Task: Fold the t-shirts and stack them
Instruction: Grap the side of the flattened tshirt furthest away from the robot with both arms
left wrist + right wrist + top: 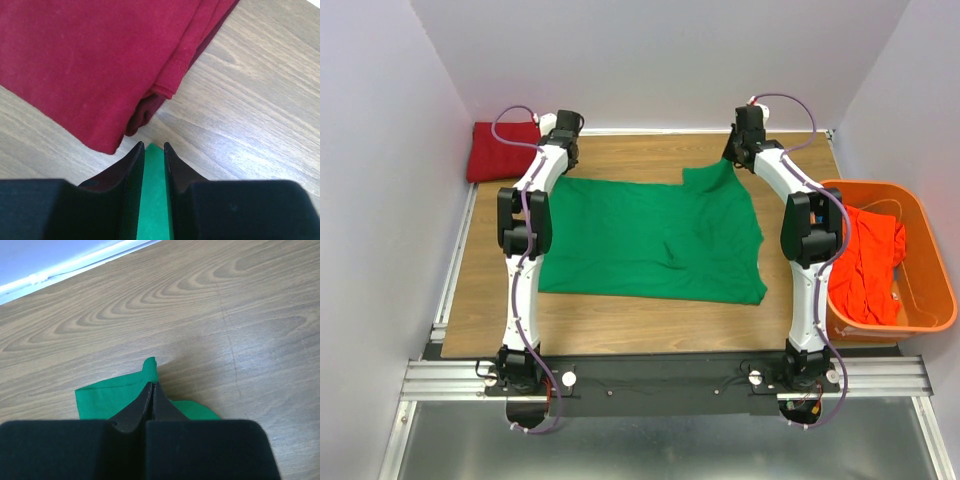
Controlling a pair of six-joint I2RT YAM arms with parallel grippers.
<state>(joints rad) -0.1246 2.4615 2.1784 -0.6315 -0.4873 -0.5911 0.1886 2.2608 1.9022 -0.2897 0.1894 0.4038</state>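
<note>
"Two tools on one shirt: what do my wrist cameras give you?"

"Your left tool [154, 148] is partly open around a strip of the green t-shirt [640, 240], cloth showing between its black fingers [130, 175]. Your right tool [151, 385] pinches a small green fold, jaws pressed together. From above, only the right grip shows clearly."

"And the overhead view?"

"You see the green t-shirt spread across the wood-grain table [620, 315], its far corners at the tools. The dark red t-shirt [502, 150] lies folded at the far left corner, its layered hems just beside your left tool. The orange-red t-shirt [870, 265] is crumpled in the rigid orange basket [880, 186] at the right."
</note>
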